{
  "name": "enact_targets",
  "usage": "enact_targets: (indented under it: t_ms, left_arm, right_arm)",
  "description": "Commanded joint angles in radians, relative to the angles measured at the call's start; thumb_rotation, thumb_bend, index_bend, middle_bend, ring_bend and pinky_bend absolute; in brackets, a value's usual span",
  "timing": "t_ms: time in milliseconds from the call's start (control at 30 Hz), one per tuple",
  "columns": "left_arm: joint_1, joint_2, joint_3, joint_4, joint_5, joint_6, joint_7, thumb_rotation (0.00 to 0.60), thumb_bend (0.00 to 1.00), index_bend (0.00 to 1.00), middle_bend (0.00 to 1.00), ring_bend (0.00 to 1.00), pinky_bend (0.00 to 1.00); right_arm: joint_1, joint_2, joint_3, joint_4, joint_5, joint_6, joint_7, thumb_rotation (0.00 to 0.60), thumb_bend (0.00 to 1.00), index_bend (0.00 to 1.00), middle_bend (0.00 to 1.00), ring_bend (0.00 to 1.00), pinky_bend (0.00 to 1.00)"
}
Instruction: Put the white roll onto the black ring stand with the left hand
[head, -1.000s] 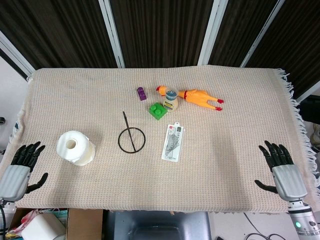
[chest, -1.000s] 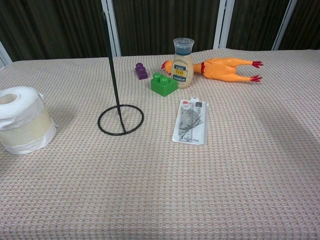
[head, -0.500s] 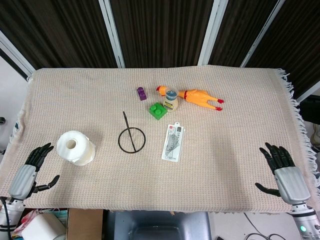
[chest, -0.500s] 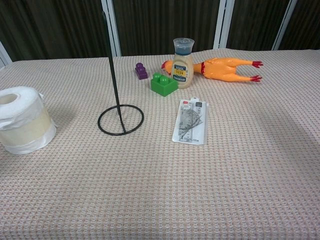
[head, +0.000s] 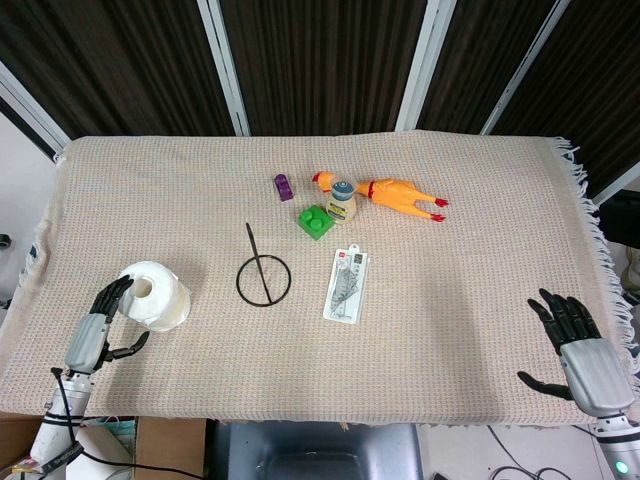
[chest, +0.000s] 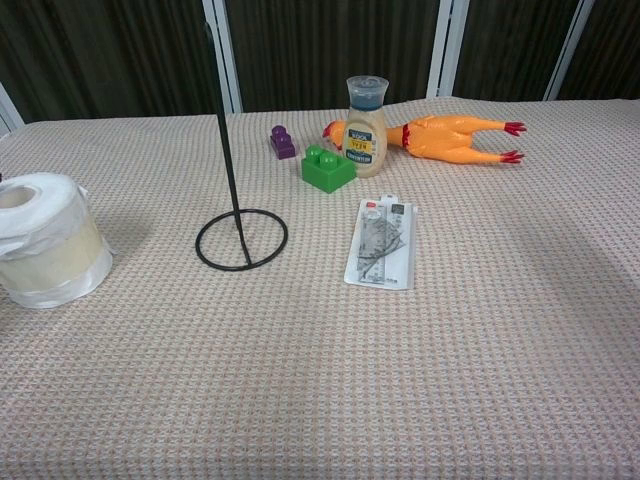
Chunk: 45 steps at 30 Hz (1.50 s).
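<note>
The white roll (head: 153, 294) stands on end on the beige cloth at the left; the chest view has it (chest: 44, 240) at the left edge. The black ring stand (head: 262, 275) with its upright rod sits to the roll's right, also plain in the chest view (chest: 240, 238). My left hand (head: 100, 328) is open just left of the roll, its fingertips close to the roll's side; touching cannot be told. My right hand (head: 580, 345) is open at the table's near right corner, holding nothing. Neither hand shows in the chest view.
A packaged tool card (head: 346, 284) lies right of the stand. Behind it are a green brick (head: 314, 220), a small jar (head: 342, 200), a purple block (head: 284, 186) and a rubber chicken (head: 400, 195). The cloth's fringed edge (head: 592, 215) runs along the right.
My left hand has moved right and forward from the near left table edge up beside the white roll. My right hand has slipped slightly back toward the near edge. The objects stay put.
</note>
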Motion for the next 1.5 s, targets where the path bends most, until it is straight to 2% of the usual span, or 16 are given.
enact_targets:
  t_ms: [33, 367, 467, 533, 567, 600, 633, 667, 733, 833, 900, 967, 1100, 1200, 1367, 1500]
  left_arm:
    - [-0.018, -0.022, -0.02, 0.013, -0.022, -0.018, -0.032, 0.6, 0.31, 0.0, 0.0, 0.0, 0.0]
    - [-0.064, -0.07, -0.055, 0.044, -0.076, -0.099, -0.106, 0.6, 0.31, 0.0, 0.0, 0.0, 0.01]
    - [-0.076, -0.067, -0.049, 0.043, -0.085, -0.143, -0.122, 0.6, 0.31, 0.0, 0.0, 0.0, 0.12]
    - [-0.082, -0.058, -0.049, 0.031, -0.089, -0.161, -0.134, 0.6, 0.32, 0.0, 0.0, 0.02, 0.25]
    - [-0.083, -0.057, -0.056, 0.025, -0.097, -0.162, -0.135, 0.6, 0.33, 0.0, 0.01, 0.07, 0.35]
    - [-0.083, -0.058, -0.064, 0.017, -0.104, -0.159, -0.139, 0.6, 0.34, 0.0, 0.05, 0.14, 0.45]
    - [-0.081, -0.06, -0.078, 0.006, -0.116, -0.149, -0.142, 0.6, 0.35, 0.0, 0.15, 0.24, 0.56]
    - [-0.08, -0.063, -0.088, 0.0, -0.124, -0.139, -0.138, 0.6, 0.37, 0.05, 0.3, 0.37, 0.68]
    - [-0.076, -0.067, -0.106, -0.019, -0.138, -0.12, -0.144, 0.6, 0.44, 0.26, 0.55, 0.57, 0.84]
    - [-0.069, -0.065, -0.137, -0.057, -0.161, -0.089, -0.143, 0.6, 0.59, 0.55, 0.77, 0.76, 0.98]
    - [-0.06, -0.064, -0.162, -0.083, -0.17, -0.04, -0.124, 0.6, 0.69, 0.66, 0.88, 0.86, 1.0]
    - [-0.051, -0.049, -0.188, -0.126, -0.17, 0.017, -0.106, 0.6, 0.73, 0.69, 0.91, 0.89, 1.0]
    - [-0.04, -0.002, -0.251, -0.268, -0.141, 0.161, -0.069, 0.6, 0.74, 0.7, 0.93, 0.91, 1.0]
    - [-0.044, 0.062, -0.294, -0.45, -0.1, 0.238, -0.007, 0.6, 0.74, 0.7, 0.93, 0.91, 1.0]
    - [-0.089, 0.145, -0.363, -0.76, -0.085, 0.235, 0.171, 0.6, 0.74, 0.7, 0.93, 0.9, 1.0]
    - [-0.137, 0.143, -0.388, -0.869, -0.102, 0.198, 0.29, 0.6, 0.74, 0.7, 0.93, 0.9, 1.0]
  right_arm:
    - [-0.001, 0.001, 0.0, 0.0, 0.0, 0.0, 0.001, 0.6, 0.0, 0.0, 0.0, 0.0, 0.0]
    - [0.0, 0.0, 0.001, -0.002, 0.003, -0.009, -0.009, 0.6, 0.0, 0.0, 0.0, 0.0, 0.0]
    - [-0.001, 0.001, 0.003, -0.002, 0.006, -0.007, -0.006, 0.6, 0.0, 0.0, 0.0, 0.0, 0.0]
    - [-0.001, 0.002, 0.004, -0.002, 0.008, -0.009, -0.005, 0.6, 0.0, 0.0, 0.0, 0.0, 0.0]
    - [-0.001, 0.002, 0.004, -0.002, 0.009, -0.011, -0.005, 0.6, 0.0, 0.0, 0.0, 0.0, 0.0]
    - [0.0, 0.003, 0.004, -0.002, 0.009, -0.013, -0.004, 0.6, 0.0, 0.0, 0.0, 0.0, 0.0]
    - [0.0, 0.004, 0.003, -0.002, 0.01, -0.015, -0.004, 0.6, 0.0, 0.0, 0.0, 0.0, 0.0]
    - [0.0, 0.004, 0.003, -0.002, 0.01, -0.016, -0.003, 0.6, 0.0, 0.0, 0.0, 0.0, 0.0]
    - [0.001, 0.006, 0.002, -0.004, 0.011, -0.02, -0.001, 0.6, 0.0, 0.0, 0.0, 0.0, 0.0]
    - [0.002, 0.011, 0.0, -0.007, 0.01, -0.024, 0.001, 0.6, 0.0, 0.0, 0.0, 0.0, 0.0]
    - [0.001, 0.013, -0.003, -0.009, 0.004, -0.023, 0.004, 0.6, 0.0, 0.0, 0.0, 0.0, 0.0]
    - [-0.001, 0.016, -0.006, -0.011, -0.003, -0.019, 0.009, 0.6, 0.0, 0.0, 0.0, 0.0, 0.0]
    - [-0.004, 0.024, -0.013, -0.013, -0.014, -0.015, 0.022, 0.6, 0.0, 0.0, 0.0, 0.0, 0.0]
    - [-0.004, 0.029, -0.018, -0.015, -0.02, -0.015, 0.03, 0.6, 0.0, 0.0, 0.0, 0.0, 0.0]
    - [-0.003, 0.032, -0.022, -0.017, -0.031, -0.017, 0.037, 0.6, 0.0, 0.0, 0.0, 0.0, 0.0]
    - [-0.002, 0.035, -0.023, -0.017, -0.033, -0.018, 0.045, 0.6, 0.0, 0.0, 0.0, 0.0, 0.0]
